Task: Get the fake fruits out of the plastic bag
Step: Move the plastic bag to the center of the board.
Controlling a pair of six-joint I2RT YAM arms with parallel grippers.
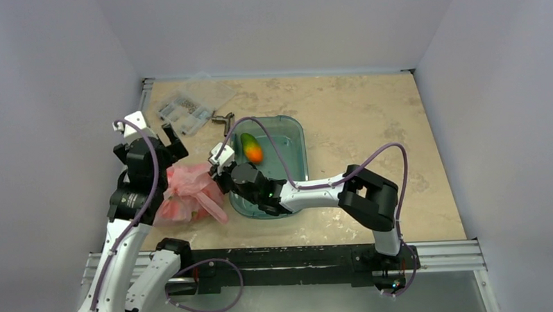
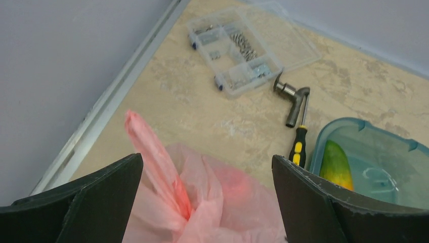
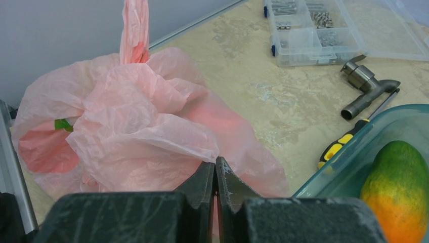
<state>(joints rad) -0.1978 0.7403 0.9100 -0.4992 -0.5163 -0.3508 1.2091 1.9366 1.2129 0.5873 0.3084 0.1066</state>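
Pink crinkled plastic bag (image 3: 126, 116), bunched

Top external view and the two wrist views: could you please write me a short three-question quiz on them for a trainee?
1. True or false: the left claw is shut on the bag.
2. Where does the green-and-orange fruit lie? A inside the bag; B in the teal tub; C held by the left claw.
3. Fill in: the ___ claw is pinching the bag.

Key: 1 false, its fingers stand wide apart above the bag; 2 B; 3 right, the right claw is closed on a fold of the plastic.
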